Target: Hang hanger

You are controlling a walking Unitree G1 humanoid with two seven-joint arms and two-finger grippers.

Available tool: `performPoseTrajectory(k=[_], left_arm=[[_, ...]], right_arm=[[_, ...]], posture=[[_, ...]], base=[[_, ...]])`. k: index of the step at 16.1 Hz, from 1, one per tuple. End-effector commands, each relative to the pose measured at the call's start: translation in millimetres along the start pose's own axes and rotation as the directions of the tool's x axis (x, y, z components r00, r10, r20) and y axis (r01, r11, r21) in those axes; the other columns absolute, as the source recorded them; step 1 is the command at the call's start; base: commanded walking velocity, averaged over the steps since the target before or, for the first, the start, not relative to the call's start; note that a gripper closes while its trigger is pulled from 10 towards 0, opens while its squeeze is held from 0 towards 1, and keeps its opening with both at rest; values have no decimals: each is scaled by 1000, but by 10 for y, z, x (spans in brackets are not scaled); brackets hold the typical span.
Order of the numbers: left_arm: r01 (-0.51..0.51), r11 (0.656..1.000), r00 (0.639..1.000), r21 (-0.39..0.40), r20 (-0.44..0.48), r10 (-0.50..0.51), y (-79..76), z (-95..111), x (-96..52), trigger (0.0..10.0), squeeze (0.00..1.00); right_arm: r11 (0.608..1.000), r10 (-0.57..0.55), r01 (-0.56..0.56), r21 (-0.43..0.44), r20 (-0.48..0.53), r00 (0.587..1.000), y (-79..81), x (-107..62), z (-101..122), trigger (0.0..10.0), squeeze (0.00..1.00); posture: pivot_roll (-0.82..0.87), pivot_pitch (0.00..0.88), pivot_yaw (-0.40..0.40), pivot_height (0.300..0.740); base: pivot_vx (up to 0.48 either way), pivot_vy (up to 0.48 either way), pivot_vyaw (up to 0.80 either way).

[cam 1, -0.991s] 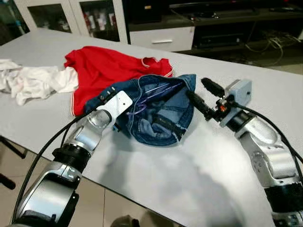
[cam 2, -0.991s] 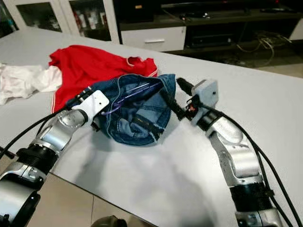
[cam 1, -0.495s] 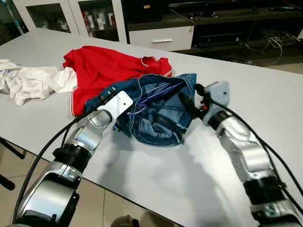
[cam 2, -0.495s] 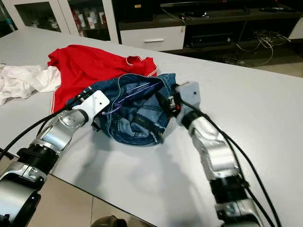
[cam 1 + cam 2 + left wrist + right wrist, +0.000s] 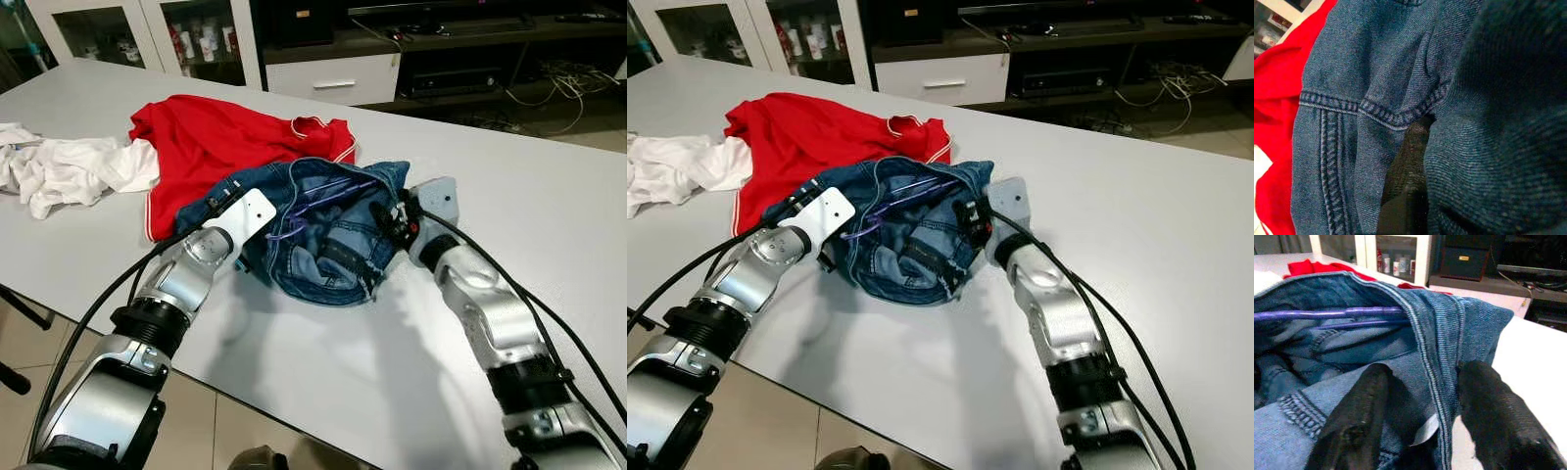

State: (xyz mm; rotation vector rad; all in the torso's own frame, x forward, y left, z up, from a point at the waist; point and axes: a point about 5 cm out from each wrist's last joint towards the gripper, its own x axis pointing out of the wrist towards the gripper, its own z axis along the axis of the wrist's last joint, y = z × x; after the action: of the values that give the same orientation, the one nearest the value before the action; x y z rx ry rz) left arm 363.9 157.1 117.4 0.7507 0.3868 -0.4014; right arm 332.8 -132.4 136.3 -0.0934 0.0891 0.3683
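Right gripper [image 5: 1420, 431] spread astride jeans [image 5: 328, 230] waistband; purple hanger [image 5: 1332, 313] lies crosswise just beyond; left gripper [image 5: 223, 196] state untellable.

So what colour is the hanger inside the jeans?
Purple; the hanger shows best in the right wrist view.

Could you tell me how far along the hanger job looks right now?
Early stage. Done: the purple hanger sits inside the denim garment on the table. In hand: the right hand straddles the waistband, fingers open; the left hand presses into the denim. Left: lifting and hanging it.
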Motion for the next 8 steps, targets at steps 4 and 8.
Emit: performPoseTrajectory(k=[4, 8], left_arm=[[-30, 1000, 999, 6, 29, 30, 68, 79, -15, 10000, 0], [-36, 999, 999, 6, 35, 36, 72, 103, -14, 10000, 0]], right_arm=[[1000, -22, 22, 16, -1, 1000, -16, 24, 22, 0, 0], [999, -26, 26, 28, 0, 1000, 29, 30, 20, 0, 0]], posture=[[-61, 0, 83, 740], [-61, 0, 81, 740]], base=[[0, 0, 0], [0, 0, 0]])
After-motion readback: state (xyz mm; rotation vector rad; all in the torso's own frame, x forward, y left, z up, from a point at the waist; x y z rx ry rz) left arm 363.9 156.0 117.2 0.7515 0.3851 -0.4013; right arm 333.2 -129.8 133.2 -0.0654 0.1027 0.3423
